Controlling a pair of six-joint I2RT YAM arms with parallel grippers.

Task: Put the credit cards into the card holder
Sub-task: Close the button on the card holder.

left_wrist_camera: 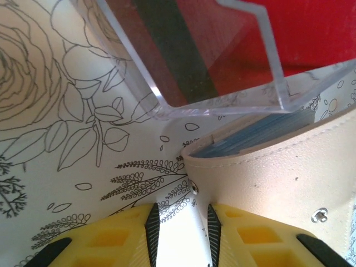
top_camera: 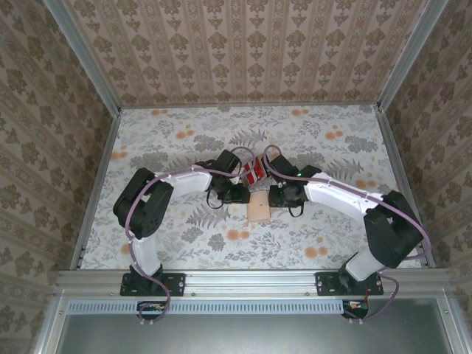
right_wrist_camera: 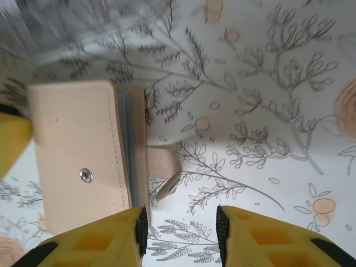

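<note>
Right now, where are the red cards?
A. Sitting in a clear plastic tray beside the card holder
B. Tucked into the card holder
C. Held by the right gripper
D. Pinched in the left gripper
A: the left wrist view shows the red cards inside the clear plastic tray, just past the card holder, with nothing between the left gripper fingers.
</note>
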